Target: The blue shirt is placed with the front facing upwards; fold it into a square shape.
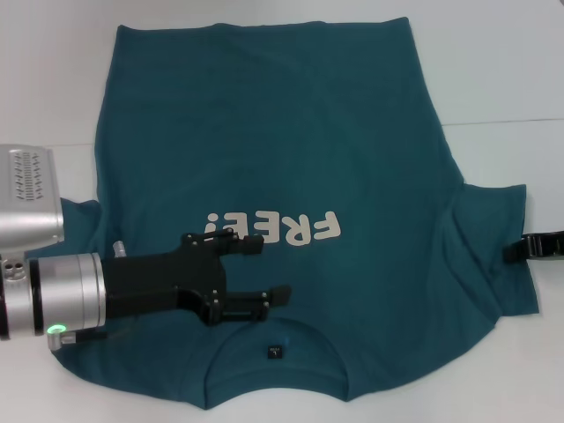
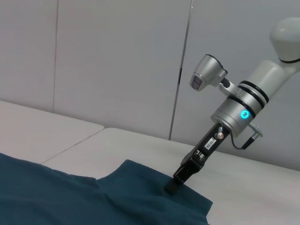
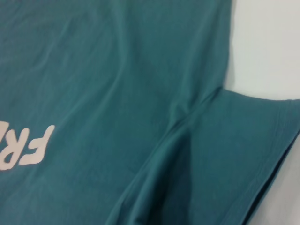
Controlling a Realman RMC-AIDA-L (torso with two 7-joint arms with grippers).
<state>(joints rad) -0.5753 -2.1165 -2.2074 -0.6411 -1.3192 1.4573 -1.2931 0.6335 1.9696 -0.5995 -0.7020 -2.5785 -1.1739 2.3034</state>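
The blue shirt lies flat and unfolded on the white table, front up, collar toward the robot, so I'd say folding has barely begun. The right gripper sits at the right sleeve's edge; whether it pinches I cannot tell. The left gripper, fingers spread, hovers over the chest and must reach the left sleeve; bare table surrounds the shirt.

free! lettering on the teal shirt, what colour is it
Cream-white, printed across the chest of the dark teal-blue cotton T-shirt; the lettering shows best in the head view.
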